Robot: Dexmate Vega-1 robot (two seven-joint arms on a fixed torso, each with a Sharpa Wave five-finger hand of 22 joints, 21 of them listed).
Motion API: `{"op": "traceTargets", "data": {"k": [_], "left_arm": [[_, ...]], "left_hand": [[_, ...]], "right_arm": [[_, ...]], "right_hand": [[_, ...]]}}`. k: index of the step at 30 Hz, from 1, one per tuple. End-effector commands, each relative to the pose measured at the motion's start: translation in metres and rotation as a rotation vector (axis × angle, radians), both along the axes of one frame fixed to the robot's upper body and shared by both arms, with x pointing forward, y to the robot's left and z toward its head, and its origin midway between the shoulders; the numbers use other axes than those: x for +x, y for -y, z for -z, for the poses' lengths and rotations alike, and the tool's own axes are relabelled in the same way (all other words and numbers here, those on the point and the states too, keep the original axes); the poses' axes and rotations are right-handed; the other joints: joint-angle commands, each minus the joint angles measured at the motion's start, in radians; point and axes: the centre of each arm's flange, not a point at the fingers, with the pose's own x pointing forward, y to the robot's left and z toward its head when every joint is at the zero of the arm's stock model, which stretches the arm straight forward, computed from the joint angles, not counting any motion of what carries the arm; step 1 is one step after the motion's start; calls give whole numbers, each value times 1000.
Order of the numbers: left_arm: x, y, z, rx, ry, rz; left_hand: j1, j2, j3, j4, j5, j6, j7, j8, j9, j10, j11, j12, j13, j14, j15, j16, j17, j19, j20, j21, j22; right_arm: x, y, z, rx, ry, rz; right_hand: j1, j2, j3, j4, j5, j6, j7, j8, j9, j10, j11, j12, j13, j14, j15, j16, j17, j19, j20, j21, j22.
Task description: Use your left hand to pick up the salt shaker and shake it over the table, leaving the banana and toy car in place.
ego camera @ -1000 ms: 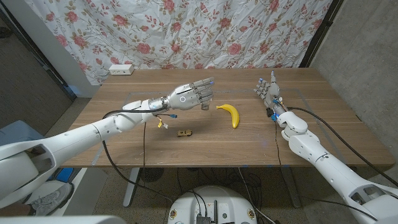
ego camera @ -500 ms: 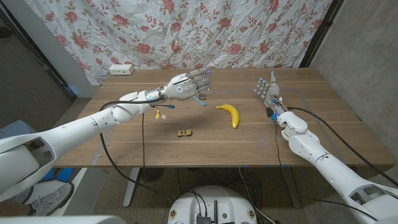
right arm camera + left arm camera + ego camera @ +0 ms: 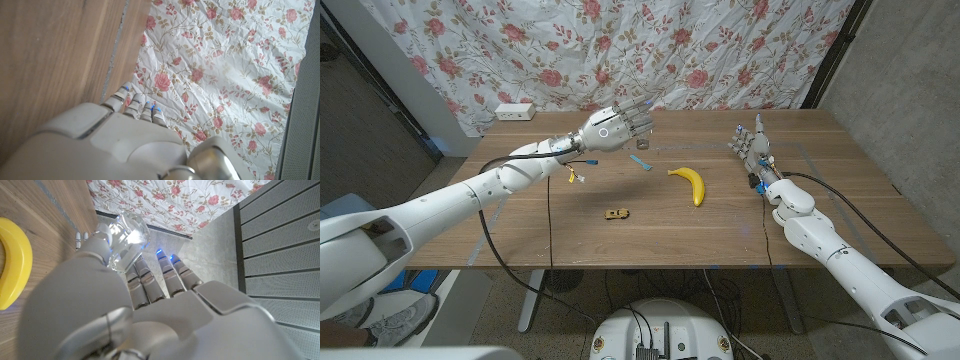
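Note:
My left hand hovers above the far middle of the table and grips the clear glass salt shaker, which hangs below its fingertips. In the left wrist view the shaker sits between the thumb and the fingers, with the banana below on the wood. The yellow banana lies right of centre. Nearer the front, the small tan toy car sits on the wood. My right hand stands at the right side, fingers apart and holding nothing.
A white power strip lies at the far left corner of the table. A floral curtain hangs behind. Cables run along both arms; loose connectors dangle under the left forearm.
My left hand has moved toward the far edge and slightly left with the shaker in it. Banana, toy car and right hand have stayed put.

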Motion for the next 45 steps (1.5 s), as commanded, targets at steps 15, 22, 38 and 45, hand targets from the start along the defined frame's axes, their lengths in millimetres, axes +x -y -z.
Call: {"op": "traceTargets", "data": {"k": [15,22,38,45], "left_arm": [[2,-7,22,-178,-146,-1],[3,-7,28,-267,-225,-16],[7,1,35,-422,-356,-22],[9,4,36,-482,-410,-17]], "left_hand": [[-56,-11,-23,8,2,117,13,36,7,90,0,25,4,54,-161,11,2,7,-5,0,5],[-68,-12,-20,9,2,127,20,37,6,107,-1,26,3,67,-163,10,1,9,-3,0,5],[-83,-23,-21,7,1,123,29,32,4,109,2,23,2,78,-163,4,-1,8,-1,-1,5],[-101,-30,-22,9,0,101,36,18,2,100,3,16,0,81,-160,-1,-2,0,4,-4,5]], "right_arm": [[0,0,0,0,0,0],[0,0,0,0,0,0],[0,0,0,0,0,0],[0,0,0,0,0,0]], "right_hand": [[0,102,-1,6,7,0,9,4,4,-6,-1,7,4,-6,-35,4,5,5,-1,6,5],[0,102,-1,6,7,0,9,4,4,-6,-1,7,4,-5,-34,4,5,5,-1,6,5],[0,102,-1,6,7,-1,8,3,4,-5,0,7,4,-6,-36,4,5,5,-1,6,5],[0,102,-1,6,7,0,9,4,4,-7,0,7,4,-6,-34,4,5,5,-1,6,5]]}}
